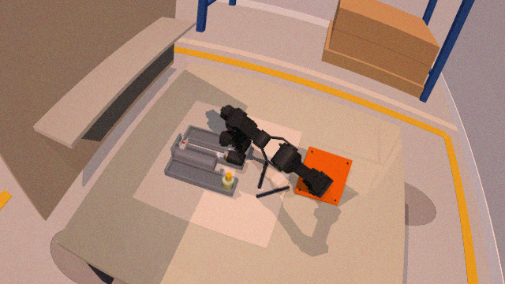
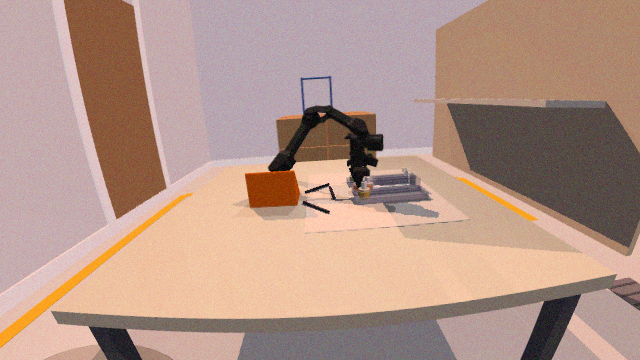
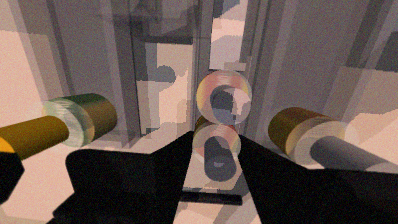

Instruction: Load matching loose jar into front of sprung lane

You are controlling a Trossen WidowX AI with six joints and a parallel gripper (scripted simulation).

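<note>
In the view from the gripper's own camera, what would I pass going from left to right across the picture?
Yellow-capped jar → clear jar held between the gripper fingers → grey-capped jar.

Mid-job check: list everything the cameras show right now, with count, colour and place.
Lane rack: one, grey, on the pale mat.
Clear pinkish jars: two, grey caps, in line in the middle lane; the front jar between the fingers, the rear jar behind it.
Yellow jars: two, one on each side of that lane, left and right.
Rods: at least two, black, lying on the table by the base.
Mat: one, pale, on the table.
Base plate: one, orange.
Cardboard boxes: stacked, brown, beyond the table.
Arm: one, black.
Gripper: one, black, shut on the front jar.
</note>
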